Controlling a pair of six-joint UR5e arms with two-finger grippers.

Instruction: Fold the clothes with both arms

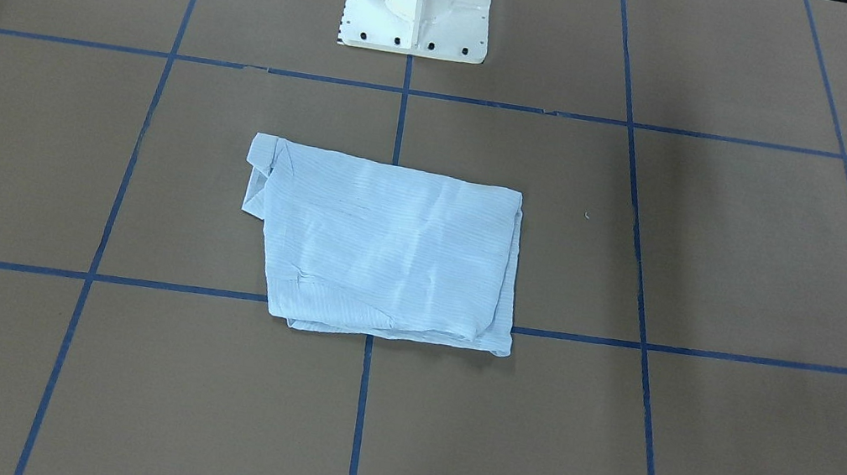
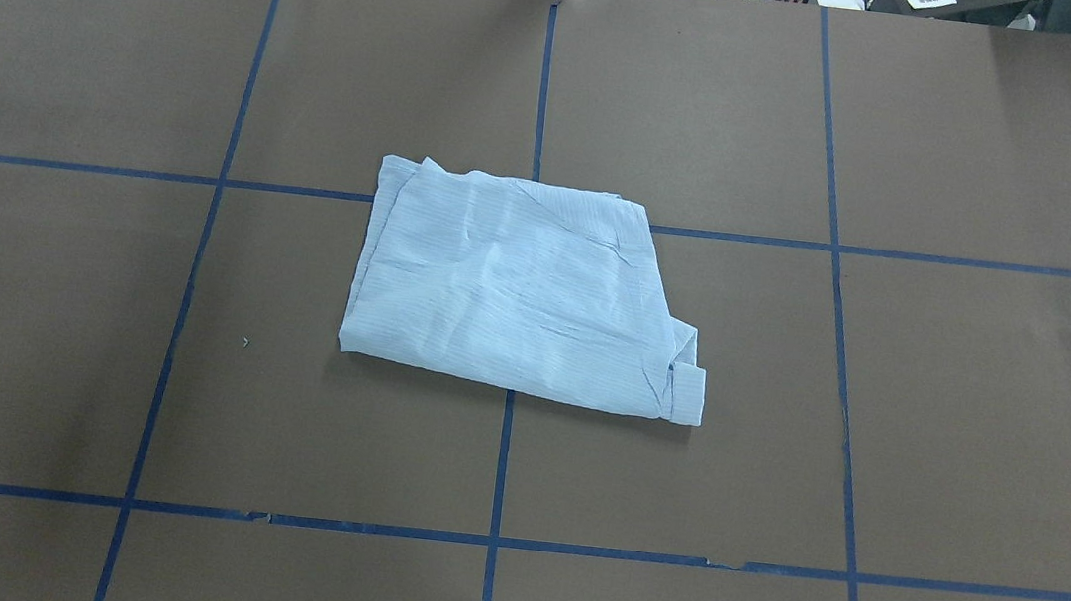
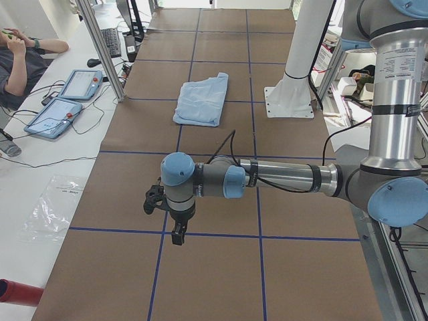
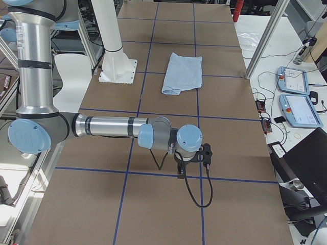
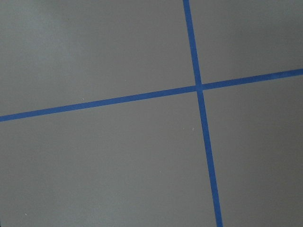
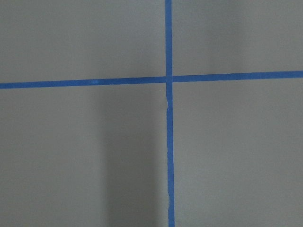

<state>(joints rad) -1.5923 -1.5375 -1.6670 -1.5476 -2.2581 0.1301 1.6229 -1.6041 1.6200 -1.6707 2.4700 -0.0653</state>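
The light blue striped shirt (image 1: 388, 249) lies folded into a rough rectangle in the middle of the brown table, flat and untouched. It also shows in the overhead view (image 2: 517, 289) and in both side views (image 3: 202, 100) (image 4: 184, 73). Neither arm shows in the overhead or front views. My left gripper (image 3: 176, 236) hangs pointing down over a blue tape line, far from the shirt, at the table's left end. My right gripper (image 4: 181, 173) hangs the same way at the right end. I cannot tell whether either is open or shut. Both wrist views show only bare table and tape.
The white pedestal base (image 1: 417, 7) stands at the robot's edge of the table. Blue tape lines (image 2: 541, 92) divide the table into squares. Two teach pendants (image 3: 67, 100) and a seated person (image 3: 20, 60) are beside the table. An aluminium post (image 4: 265, 35) stands at its edge.
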